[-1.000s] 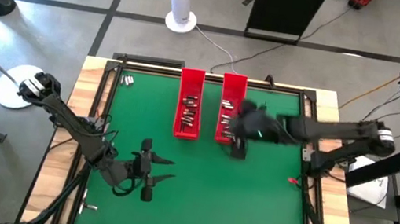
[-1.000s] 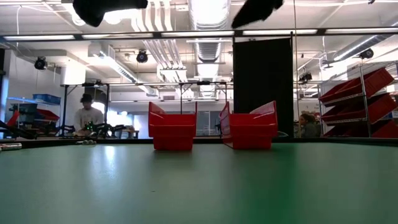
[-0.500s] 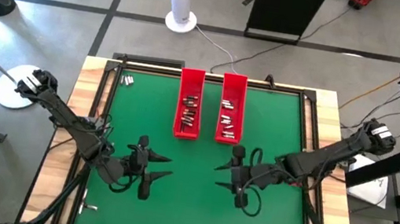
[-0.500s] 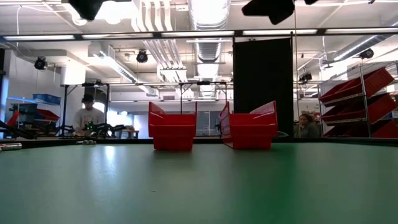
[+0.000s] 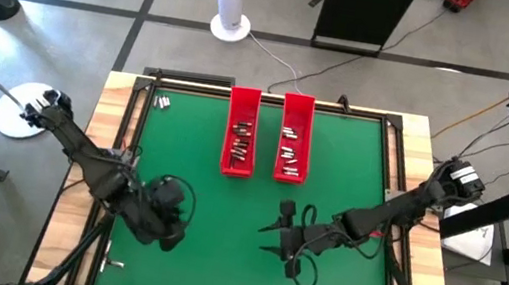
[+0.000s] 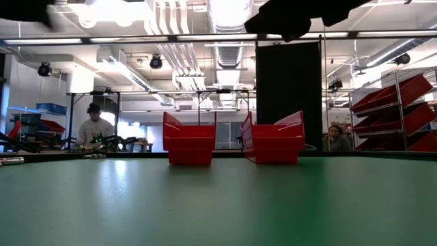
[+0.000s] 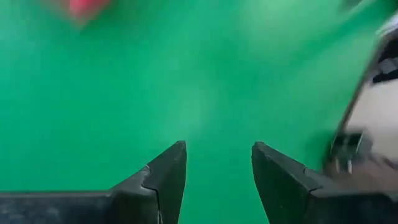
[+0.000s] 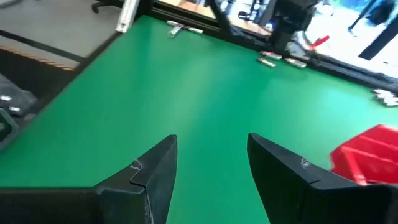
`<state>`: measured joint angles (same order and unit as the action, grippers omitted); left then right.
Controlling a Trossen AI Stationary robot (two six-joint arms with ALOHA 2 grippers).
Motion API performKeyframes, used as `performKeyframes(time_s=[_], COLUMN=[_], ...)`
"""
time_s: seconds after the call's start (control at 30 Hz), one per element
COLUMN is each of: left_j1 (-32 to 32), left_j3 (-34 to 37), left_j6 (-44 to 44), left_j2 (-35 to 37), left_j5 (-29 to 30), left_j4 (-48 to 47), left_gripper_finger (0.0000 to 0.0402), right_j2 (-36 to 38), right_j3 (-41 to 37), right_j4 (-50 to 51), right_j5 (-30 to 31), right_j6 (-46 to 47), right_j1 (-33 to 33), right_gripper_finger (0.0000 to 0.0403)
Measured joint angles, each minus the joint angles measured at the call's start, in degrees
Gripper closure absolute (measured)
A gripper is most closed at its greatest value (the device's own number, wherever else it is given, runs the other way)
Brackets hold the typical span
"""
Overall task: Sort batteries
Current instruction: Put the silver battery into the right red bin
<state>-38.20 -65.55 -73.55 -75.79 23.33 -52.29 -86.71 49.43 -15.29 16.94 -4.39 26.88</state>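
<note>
Two long red trays (image 5: 240, 145) (image 5: 292, 151) stand side by side at the far middle of the green mat. Several small batteries (image 5: 240, 142) (image 5: 289, 152) lie inside each. A few loose batteries (image 5: 161, 102) lie at the mat's far left corner, and they also show in the right wrist view (image 8: 277, 59). My left gripper (image 5: 167, 220) (image 7: 217, 149) hangs open over the near left of the mat, pointing down at bare green. My right gripper (image 5: 266, 237) (image 8: 211, 140) is open over the near middle, pointing toward the table's left, with nothing between its fingers.
One more small battery-like piece (image 5: 115, 263) lies on the mat's edge at the near left. A black frame (image 5: 272, 93) edges the mat. In the low view the trays (image 6: 189, 143) (image 6: 273, 140) stand far back. People sit in the room beyond.
My right gripper has left the right tray and swung toward the table's near edge and a little left, coming down over the middle of the mat. My left gripper has rolled and tipped from pointing right to pointing down.
</note>
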Motion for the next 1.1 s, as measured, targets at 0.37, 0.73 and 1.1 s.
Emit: performKeyframes(time_s=[0.37, 0.73, 1.1], left_j1=[-7.1, -8.5, -11.7], left_j3=[-2.0, 7.8, 14.7], left_j6=[-34.1, -46.3, -32.1], left_j2=[-5.2, -5.1, -10.4], left_j5=[-31.7, -41.5, -51.6], left_j4=[-9.6, 4.9, 7.1], left_gripper_finger=[0.0239, 0.0239, 0.0239], right_j2=[-0.3, -0.4, -0.4], right_j3=[0.0, 0.0, 0.0], right_j4=[0.0, 0.0, 0.0], right_j5=[1.2, 1.1, 1.1], right_j6=[-4.4, -3.1, -0.4], right_j1=[-1.0, -0.6, 0.7], right_gripper_finger=[0.0227, 0.0234, 0.0234])
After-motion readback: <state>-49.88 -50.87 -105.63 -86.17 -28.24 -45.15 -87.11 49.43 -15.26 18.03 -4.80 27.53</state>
